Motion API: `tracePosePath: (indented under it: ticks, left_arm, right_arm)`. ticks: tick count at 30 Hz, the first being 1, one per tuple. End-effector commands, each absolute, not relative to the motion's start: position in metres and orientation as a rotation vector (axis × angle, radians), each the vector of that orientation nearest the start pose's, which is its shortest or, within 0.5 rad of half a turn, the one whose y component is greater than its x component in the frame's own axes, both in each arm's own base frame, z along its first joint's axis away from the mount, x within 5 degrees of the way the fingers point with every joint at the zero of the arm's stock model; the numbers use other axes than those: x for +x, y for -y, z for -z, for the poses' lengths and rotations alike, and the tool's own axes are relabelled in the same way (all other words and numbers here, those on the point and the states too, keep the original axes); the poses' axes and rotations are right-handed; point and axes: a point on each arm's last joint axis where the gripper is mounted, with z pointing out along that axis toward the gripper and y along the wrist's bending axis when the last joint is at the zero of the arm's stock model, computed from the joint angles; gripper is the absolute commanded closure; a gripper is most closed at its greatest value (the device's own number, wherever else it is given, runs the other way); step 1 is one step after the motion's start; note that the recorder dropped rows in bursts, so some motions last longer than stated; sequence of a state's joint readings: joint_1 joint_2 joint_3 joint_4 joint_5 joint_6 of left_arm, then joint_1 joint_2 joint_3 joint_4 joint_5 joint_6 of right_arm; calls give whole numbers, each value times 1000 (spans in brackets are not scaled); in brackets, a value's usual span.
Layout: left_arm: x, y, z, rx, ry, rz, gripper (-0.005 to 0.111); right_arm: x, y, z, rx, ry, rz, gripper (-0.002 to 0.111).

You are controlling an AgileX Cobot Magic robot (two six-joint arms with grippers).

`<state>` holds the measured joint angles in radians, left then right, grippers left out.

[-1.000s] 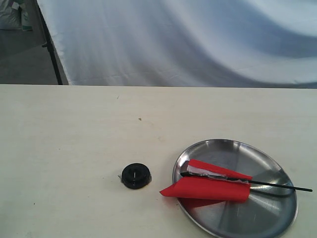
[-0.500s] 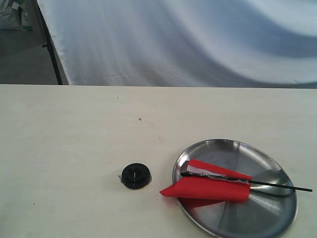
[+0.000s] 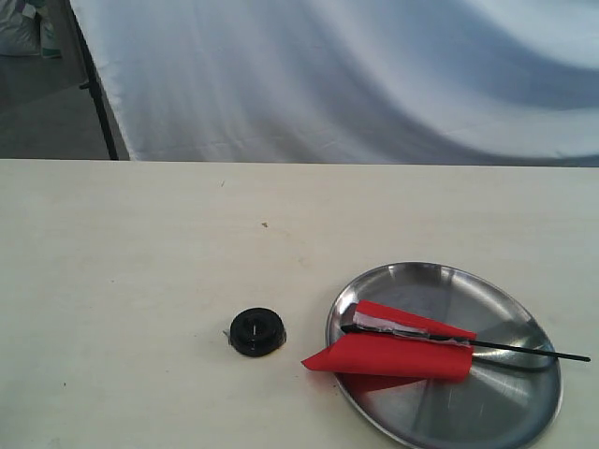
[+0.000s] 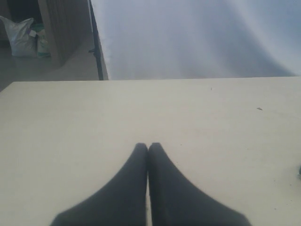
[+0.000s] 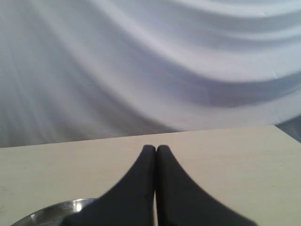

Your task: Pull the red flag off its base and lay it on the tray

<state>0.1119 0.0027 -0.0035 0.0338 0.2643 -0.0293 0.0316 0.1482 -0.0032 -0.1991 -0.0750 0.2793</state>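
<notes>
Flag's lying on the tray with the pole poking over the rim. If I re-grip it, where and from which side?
Take the bare black pole of the red flag near the tray rim on the right, from above with the right gripper, now shut. It is thin, straight and cloth-free there; the rim likely lifts it slightly.

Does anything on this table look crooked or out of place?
Slightly. The red flag lies on the tray, but its cloth is folded over, one corner pokes past the rim toward the base, and the pole sticks out over the opposite edge. Nothing looks spilled or broken.
</notes>
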Motion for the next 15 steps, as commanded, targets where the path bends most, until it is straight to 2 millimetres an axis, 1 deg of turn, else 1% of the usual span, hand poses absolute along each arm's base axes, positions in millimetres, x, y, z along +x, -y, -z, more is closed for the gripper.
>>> tracePosePath:
  ticks: [1,13,15]
  left_arm:
    - [55,-6,-190,-100,-1740,-82,107]
    - [55,-6,-190,-100,-1740,-82,107]
    - [55,-6,-190,-100,-1740,-82,107]
  right_arm:
    - [69,-3,-212,15,-1543,-86,109]
    - [69,-3,-212,30,-1545,-100,109]
    - [69,-3,-209,38,-1581,-97,109]
